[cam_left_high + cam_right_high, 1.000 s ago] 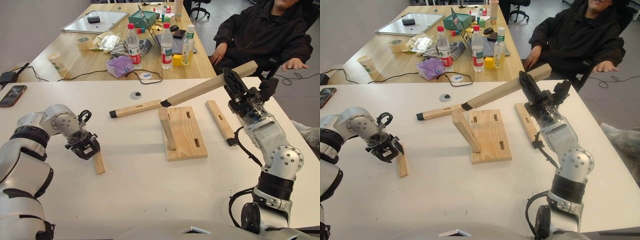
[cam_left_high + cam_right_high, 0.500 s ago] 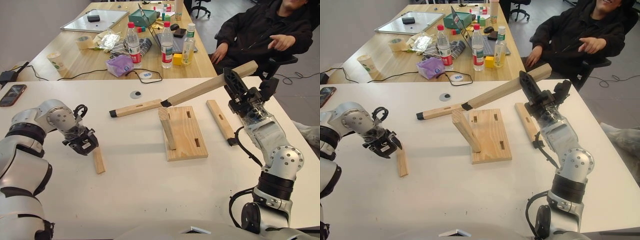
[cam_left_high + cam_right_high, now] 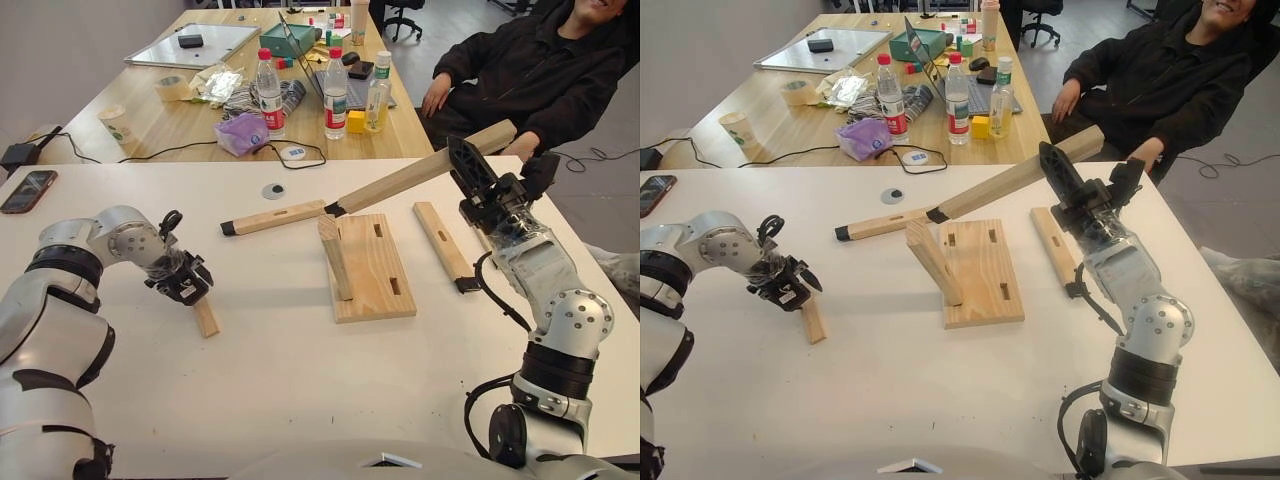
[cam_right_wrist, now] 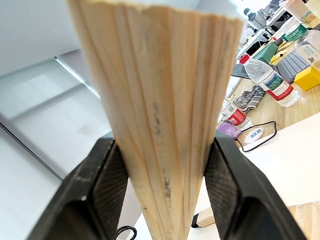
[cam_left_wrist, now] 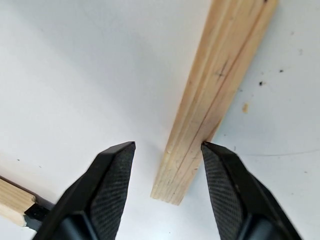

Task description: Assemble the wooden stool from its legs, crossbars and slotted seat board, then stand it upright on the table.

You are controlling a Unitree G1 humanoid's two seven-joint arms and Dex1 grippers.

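Right claw (image 3: 470,168) clamps the raised leg (image 3: 415,178) near its top end. The leg runs diagonally, black-capped low end just above the seat board (image 3: 385,275) far-left corner. Board lies flat mid-worktop (image 3: 300,390) with a leaning leg (image 3: 335,258) on it. Flat leg (image 3: 272,217) lies beyond-left, slotted leg (image 3: 442,243) to the right. Left claw (image 3: 185,283) sits at the short crossbar (image 3: 206,319) far end.

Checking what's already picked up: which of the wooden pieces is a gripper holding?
The long leg slanting upward, clamped in the right gripper. The other pieces rest on the table or seat board, ungripped.
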